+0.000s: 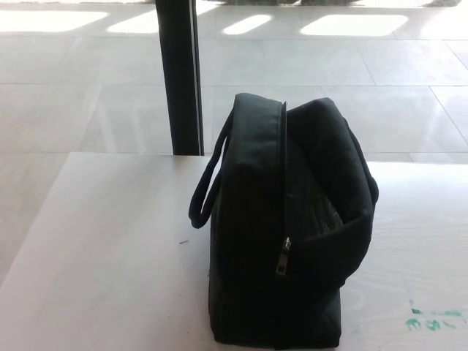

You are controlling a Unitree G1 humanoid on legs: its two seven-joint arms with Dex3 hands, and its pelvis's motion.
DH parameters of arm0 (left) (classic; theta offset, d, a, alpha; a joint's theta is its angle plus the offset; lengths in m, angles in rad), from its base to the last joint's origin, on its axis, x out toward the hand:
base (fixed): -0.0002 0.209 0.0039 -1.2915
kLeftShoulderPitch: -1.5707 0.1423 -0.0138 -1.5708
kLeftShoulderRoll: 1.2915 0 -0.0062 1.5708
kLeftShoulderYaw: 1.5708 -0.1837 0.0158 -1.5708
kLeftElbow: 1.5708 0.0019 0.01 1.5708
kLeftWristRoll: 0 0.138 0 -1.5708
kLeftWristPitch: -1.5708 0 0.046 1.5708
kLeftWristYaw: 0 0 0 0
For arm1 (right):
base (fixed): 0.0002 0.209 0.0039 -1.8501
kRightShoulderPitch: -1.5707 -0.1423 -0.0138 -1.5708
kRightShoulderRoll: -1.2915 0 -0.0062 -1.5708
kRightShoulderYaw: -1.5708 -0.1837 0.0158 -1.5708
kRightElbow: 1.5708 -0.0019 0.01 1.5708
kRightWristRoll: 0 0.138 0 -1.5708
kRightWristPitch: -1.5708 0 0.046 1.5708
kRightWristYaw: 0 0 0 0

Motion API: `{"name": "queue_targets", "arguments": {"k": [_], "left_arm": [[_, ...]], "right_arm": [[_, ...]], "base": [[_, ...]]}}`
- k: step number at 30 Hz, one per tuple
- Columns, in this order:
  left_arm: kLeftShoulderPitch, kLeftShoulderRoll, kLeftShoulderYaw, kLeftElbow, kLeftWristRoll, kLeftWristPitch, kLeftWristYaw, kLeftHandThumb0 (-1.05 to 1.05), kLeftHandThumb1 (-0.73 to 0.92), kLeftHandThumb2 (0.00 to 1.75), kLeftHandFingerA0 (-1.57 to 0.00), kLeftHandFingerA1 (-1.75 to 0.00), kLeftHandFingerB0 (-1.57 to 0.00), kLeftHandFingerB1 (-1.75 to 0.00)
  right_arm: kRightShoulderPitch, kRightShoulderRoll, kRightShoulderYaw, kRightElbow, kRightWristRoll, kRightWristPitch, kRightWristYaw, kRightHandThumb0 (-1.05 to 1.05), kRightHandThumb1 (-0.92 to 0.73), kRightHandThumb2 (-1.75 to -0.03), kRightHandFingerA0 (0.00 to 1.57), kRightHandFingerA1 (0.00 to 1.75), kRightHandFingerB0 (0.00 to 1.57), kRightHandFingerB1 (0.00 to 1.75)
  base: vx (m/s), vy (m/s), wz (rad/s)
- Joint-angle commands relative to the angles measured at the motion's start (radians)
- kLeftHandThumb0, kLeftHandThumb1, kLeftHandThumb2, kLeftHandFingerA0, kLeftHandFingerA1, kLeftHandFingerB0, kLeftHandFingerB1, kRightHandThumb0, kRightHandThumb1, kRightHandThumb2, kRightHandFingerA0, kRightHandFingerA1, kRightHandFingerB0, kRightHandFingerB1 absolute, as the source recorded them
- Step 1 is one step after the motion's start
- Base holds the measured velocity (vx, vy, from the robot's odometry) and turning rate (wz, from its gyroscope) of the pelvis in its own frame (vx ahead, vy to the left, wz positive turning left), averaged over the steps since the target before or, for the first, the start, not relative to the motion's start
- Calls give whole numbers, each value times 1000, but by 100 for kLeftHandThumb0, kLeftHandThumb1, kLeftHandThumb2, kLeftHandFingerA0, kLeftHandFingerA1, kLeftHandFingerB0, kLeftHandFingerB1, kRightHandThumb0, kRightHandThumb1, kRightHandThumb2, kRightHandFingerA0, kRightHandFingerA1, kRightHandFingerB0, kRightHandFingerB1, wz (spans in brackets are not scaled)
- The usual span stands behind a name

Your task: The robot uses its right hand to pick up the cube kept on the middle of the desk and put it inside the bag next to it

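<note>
A black fabric bag point(285, 227) stands upright on the white desk point(110, 248), a little right of centre. Its zip runs down the near side, with the metal pull point(282, 257) hanging low. The top gapes open toward the right, and a carry handle point(205, 191) loops out on the left. No cube shows anywhere in the head view; whether it lies inside or behind the bag cannot be told. Neither of my hands appears.
A dark vertical post point(181, 77) rises from the tiled floor just beyond the desk's far edge. Green marks point(435, 320) sit on the desk at the lower right. A tiny speck point(183, 241) lies left of the bag.
</note>
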Motion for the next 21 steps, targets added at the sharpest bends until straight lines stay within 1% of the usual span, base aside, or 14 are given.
{"name": "queue_targets", "arguments": {"k": [1, 2, 3, 4, 5, 6, 7, 8, 10, 11, 12, 13, 15, 21], "left_arm": [[1, 16, 4, 1, -11, -18, 4, -105, 55, 92, -37, -152, -31, -146], [4, 17, 1, 0, -7, -20, 7, -105, 53, 94, -38, -153, -31, -150], [5, 16, 1, 0, -9, -18, 5, -105, 54, 93, -38, -153, -31, -147], [5, 15, 0, -1, -8, -16, 6, -105, 54, 93, -39, -153, -31, -146], [1, 15, -1, 5, -6, -15, 9, -105, 55, 92, -38, -152, -31, -144], [-2, 15, -1, 8, -7, -14, 8, -105, 55, 90, -37, -152, -30, -145], [-2, 15, 0, 6, -9, -14, 4, -105, 54, 91, -38, -152, -31, -145], [-1, 15, 1, 4, -11, -14, 1, -105, 54, 92, -39, -153, -31, -145], [-2, 16, 2, 3, -11, -14, 3, -105, 54, 93, -39, -153, -31, -145], [-3, 16, 1, 3, -10, -12, 7, -105, 55, 93, -39, -152, -30, -143], [-4, 21, 1, 4, -8, -12, 9, -105, 56, 91, -38, -152, -30, -144], [-7, 39, 4, 4, -9, -6, 7, -105, 55, 90, -36, -152, -28, -144], [-7, 41, 9, -15, -19, 2, -3, -105, 53, 91, -35, -156, -28, -147], [-4, 43, 0, -21, -11, -1, -6, -105, 54, 92, -36, -156, -28, -147]], "right_arm": [[-48, 1, -8, 198, 131, 40, -80, -57, -70, -62, 54, 134, 27, 51], [-52, 0, -1, 211, 139, 62, -58, -57, -72, -64, 57, 138, 24, 53], [-56, -5, 6, 237, 147, 65, -46, -57, -74, -61, 36, 109, 24, 56], [-52, -3, -4, 234, 194, 110, 31, -60, -57, -95, 30, 72, 20, 60], [-47, -3, 0, 225, 207, 134, 47, -57, -74, -61, 22, 70, 25, 56], [-43, -6, 9, 225, 209, 145, 58, -57, -75, -62, 20, 62, 26, 56], [-42, -8, 13, 229, 212, 151, 63, -56, -75, -62, 27, 64, 27, 55], [-40, -8, 17, 229, 221, 156, 65, -57, -74, -62, 32, 76, 28, 57], [-29, -6, 24, 220, 241, 159, 72, -57, -74, -62, 35, 77, 29, 58], [-32, -8, 16, 231, 265, 161, 88, -60, -58, -97, 36, 71, 27, 61], [-32, 0, 8, 231, 291, 171, 107, -54, -74, -62, 26, 70, 30, 60], [-31, 22, -3, 222, 328, 193, 121, -51, -73, -62, 25, 69, 31, 59], [-38, 29, -11, 226, 353, 192, 125, -49, -73, -62, 36, 70, 37, 61], [-26, 21, 19, 219, 368, 192, 128, -50, -72, -62, 39, 75, 37, 60]], "base": [[0, 0, 0], [0, 0, 0], [0, 0, 0], [0, 0, 0], [0, 0, 0], [0, 0, 0], [0, 0, 0], [0, 0, 0], [0, 0, 0], [0, 0, 0], [0, 0, 0], [0, 0, 0], [0, 0, 0], [0, 0, 0]]}}
